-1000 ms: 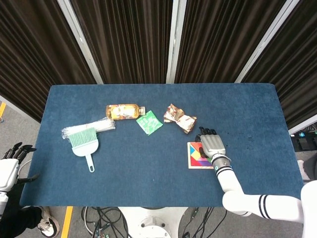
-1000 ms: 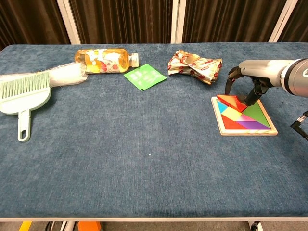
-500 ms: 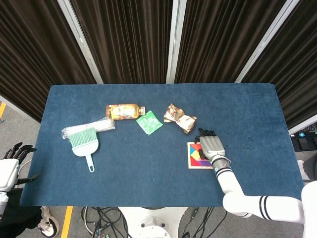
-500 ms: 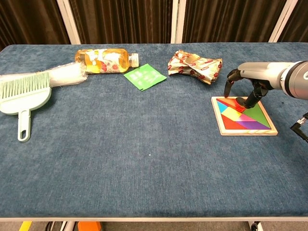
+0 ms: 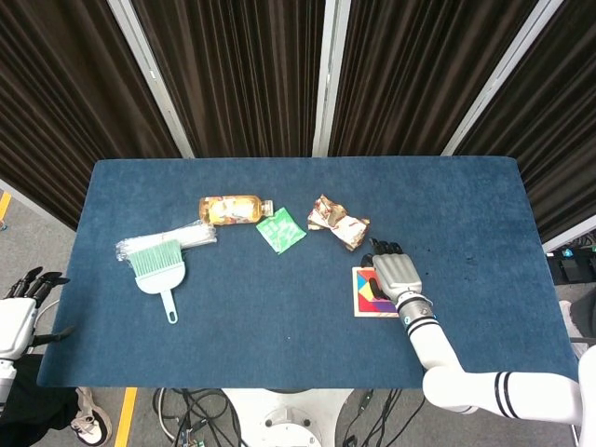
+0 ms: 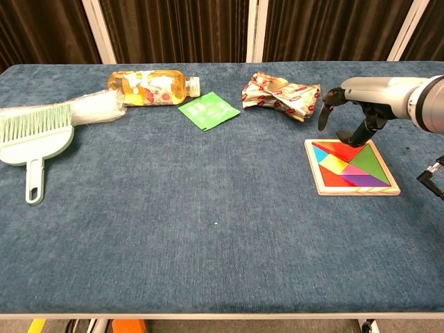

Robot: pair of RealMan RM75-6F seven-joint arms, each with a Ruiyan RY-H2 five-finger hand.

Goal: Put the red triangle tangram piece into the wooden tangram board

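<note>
Lab-type test setup: blue cloth-covered table (image 5: pixel 279 317), dark curtains (image 5: pixel 242 74) on metal frame, loose cables (image 5: pixel 196 414) below.

Triangle piece (image 6: pixel 338 150) in board (image 6: pixel 354 186) — bottle (image 6: pixel 149 87) back left

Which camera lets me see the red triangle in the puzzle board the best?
The chest view. There the red triangle lies flat in the wooden tangram board, with the right hand raised above it and not covering it. In the head view the right hand hides much of the board, so the triangle can't be picked out.
</note>
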